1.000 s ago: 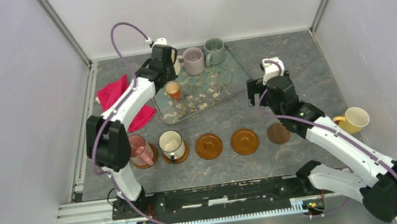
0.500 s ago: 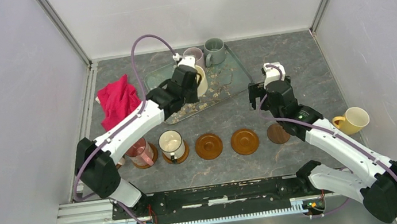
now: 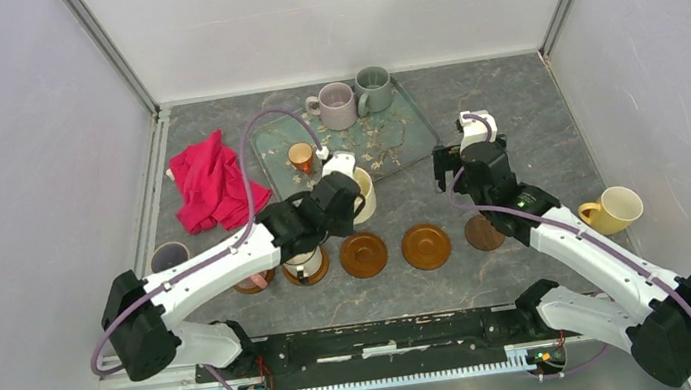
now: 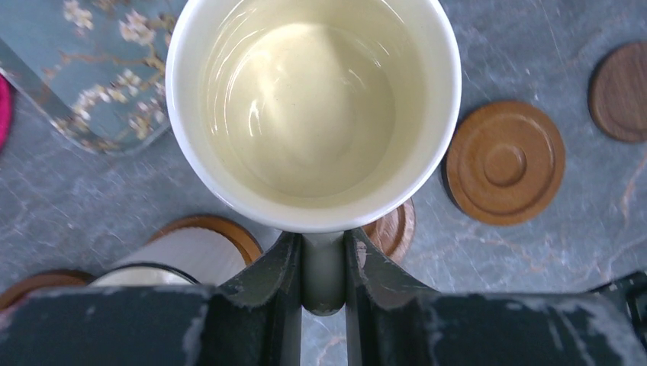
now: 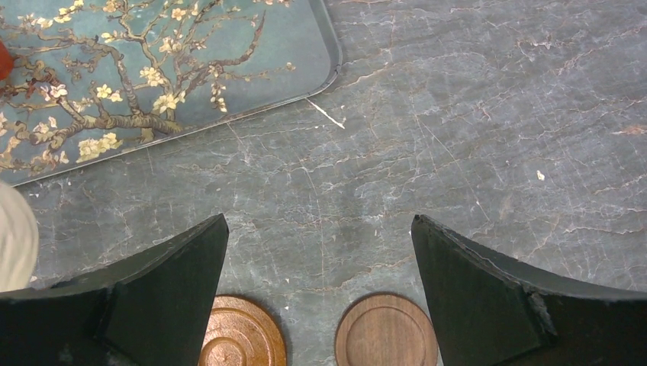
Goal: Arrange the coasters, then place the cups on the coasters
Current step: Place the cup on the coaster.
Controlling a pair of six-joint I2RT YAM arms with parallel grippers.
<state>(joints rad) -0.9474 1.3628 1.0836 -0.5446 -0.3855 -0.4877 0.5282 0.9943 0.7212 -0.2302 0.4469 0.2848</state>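
Cup [image 4: 313,114] in L pincer [image 4: 322,268] hangs near tray [image 4: 72,95] edge.

A crumpled red cloth [image 3: 211,184] lies on the grey marbled surface [image 3: 521,101], just beside the rectangular teal tray [image 3: 393,140] (pale blossom branches painted across it).

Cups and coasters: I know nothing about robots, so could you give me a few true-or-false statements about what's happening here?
The left tool grips the cream mug by its handle. True.
The right tool holds a coaster. False: it is open and empty.
The yellow mug stands on a coaster. False: it sits on the bare table.
The dark brown coaster has no cup on it. True.
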